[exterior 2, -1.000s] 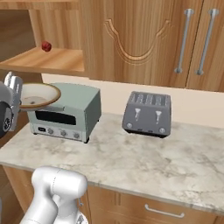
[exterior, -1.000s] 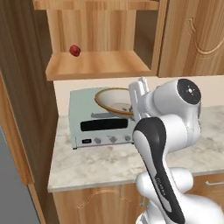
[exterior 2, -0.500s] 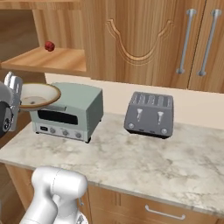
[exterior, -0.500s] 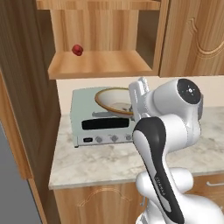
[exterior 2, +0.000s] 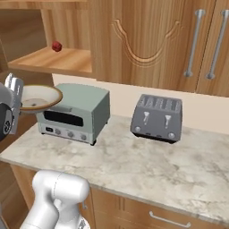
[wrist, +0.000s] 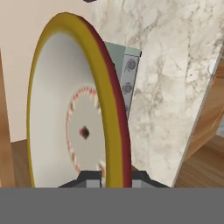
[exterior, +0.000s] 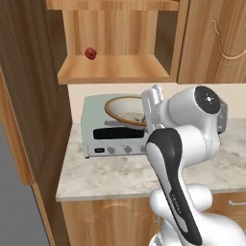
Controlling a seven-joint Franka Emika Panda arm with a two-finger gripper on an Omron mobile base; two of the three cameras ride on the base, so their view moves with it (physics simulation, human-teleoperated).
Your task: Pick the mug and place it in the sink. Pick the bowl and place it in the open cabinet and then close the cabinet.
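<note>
Wide shallow tan-rimmed bowl, whitish glazed inside [exterior: 126,110], pinched at its rim by the two-finger gripper [wrist: 109,178], held above the pale green boxy toaster oven [exterior 2: 76,112]. Veined marble counter [exterior 2: 147,161]. Open light-brown wooden cabinet shelf [exterior: 115,69] at twelve o'clock, small red fruit [exterior: 90,53] on it.

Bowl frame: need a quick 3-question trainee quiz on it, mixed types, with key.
1. True or false: the gripper is shut on the bowl.
2. What small red thing lies on the open cabinet shelf? A) apple B) mug C) spoon
3. Fill in: right of the toaster oven on the counter stands a grey ____.

Key: 1 true; 2 A; 3 toaster.
</note>
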